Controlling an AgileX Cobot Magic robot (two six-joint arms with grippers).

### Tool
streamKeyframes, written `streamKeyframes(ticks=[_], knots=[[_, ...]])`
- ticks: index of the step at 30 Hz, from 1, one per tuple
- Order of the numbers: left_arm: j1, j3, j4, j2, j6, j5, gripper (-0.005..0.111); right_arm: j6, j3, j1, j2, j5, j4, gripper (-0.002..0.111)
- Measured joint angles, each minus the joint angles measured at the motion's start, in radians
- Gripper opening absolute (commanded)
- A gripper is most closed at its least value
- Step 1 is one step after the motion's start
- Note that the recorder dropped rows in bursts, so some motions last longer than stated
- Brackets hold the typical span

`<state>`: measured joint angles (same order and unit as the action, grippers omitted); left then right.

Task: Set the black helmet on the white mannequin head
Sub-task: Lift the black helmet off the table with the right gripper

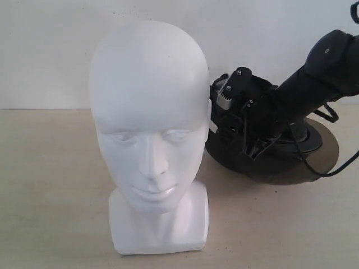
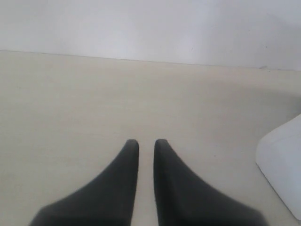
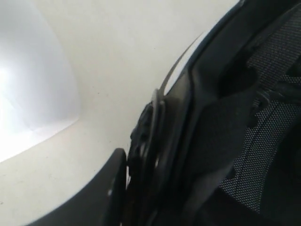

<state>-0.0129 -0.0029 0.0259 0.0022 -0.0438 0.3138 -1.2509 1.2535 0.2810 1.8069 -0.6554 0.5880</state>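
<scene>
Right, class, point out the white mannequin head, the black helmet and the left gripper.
white mannequin head (image 1: 148, 95): exterior view, forehead.
black helmet (image 3: 263, 141): right wrist view, mesh inner lining.
left gripper (image 2: 146, 143): left wrist view, between its fingertips.

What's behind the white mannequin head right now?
The black helmet lies on the table behind it, the right claw at its rim. The white mannequin head covers the helmet's left edge and the claw tips.

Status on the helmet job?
Left hand shut, empty. Right hand at black helmet rim, grip unconfirmed. Helmet on table, white mannequin head bare.
</scene>
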Motion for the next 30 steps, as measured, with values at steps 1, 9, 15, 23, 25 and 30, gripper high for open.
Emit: streamKeyframes(ticks=[1,9,15,23,25,30], knots=[[0.000,0.000,0.000,0.000,0.000,0.000,0.013,0.021,0.000,0.000,-0.011,-0.021,-0.019,0.000],[0.000,0.000,0.000,0.000,0.000,0.000,0.013,0.206,-0.002,0.000,-0.071,-0.170,-0.100,0.000],[0.000,0.000,0.000,0.000,0.000,0.000,0.013,0.298,-0.002,0.000,-0.109,-0.260,-0.102,0.000],[0.000,0.000,0.000,0.000,0.000,0.000,0.013,0.429,-0.004,0.000,-0.193,-0.344,-0.102,0.000],[0.000,0.000,0.000,0.000,0.000,0.000,0.013,0.471,-0.015,0.000,-0.223,-0.346,-0.102,0.000],[0.000,0.000,0.000,0.000,0.000,0.000,0.013,0.539,-0.075,0.000,-0.299,-0.309,-0.087,0.000]])
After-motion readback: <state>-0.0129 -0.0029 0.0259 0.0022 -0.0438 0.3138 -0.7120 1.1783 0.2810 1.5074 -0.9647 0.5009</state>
